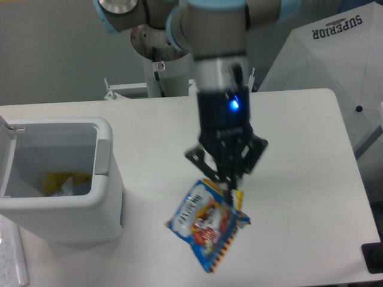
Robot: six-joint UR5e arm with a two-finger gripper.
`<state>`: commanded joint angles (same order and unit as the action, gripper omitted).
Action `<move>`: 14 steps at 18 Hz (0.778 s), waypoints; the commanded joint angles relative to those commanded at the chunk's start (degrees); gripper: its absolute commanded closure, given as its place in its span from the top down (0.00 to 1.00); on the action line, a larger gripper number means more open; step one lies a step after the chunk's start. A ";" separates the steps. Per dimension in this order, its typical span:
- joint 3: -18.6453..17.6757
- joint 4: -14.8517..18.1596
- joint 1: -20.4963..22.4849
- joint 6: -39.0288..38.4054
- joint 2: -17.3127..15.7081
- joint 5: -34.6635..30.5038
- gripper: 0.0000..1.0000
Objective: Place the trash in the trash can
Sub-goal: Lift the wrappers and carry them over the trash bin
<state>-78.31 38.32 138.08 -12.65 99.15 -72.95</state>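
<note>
A blue snack packet point(205, 224) with a cartoon animal hangs in the air above the white table point(299, 149), tilted. My gripper point(229, 185) is shut on its upper right edge, pointing down. The white trash can point(60, 179) stands at the left with its lid open. Inside it lies a yellow-blue wrapper point(60, 182). The packet hangs to the right of the can and apart from it.
A white umbrella-like cover point(335, 66) with the word SUPERIOR stands at the back right. The robot's base point(161, 48) is behind the table at the centre. A dark object point(374, 257) sits at the table's front right corner.
</note>
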 joint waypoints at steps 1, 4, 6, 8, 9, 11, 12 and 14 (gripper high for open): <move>-0.44 0.00 -1.13 0.08 -1.06 0.18 0.12; -0.71 0.09 -5.61 0.52 -2.30 0.97 0.12; -2.19 0.09 -7.11 3.84 -3.26 1.06 0.12; -4.74 0.00 -9.66 10.07 -4.40 1.06 0.12; -5.62 0.00 -10.98 13.58 -4.93 1.06 0.12; -8.16 0.00 -14.05 19.39 -6.07 1.06 0.12; -9.48 0.00 -14.59 21.94 -7.03 1.06 0.12; -11.25 0.00 -15.55 23.46 -8.01 1.15 0.12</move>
<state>-89.55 38.32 122.53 10.81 91.15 -71.81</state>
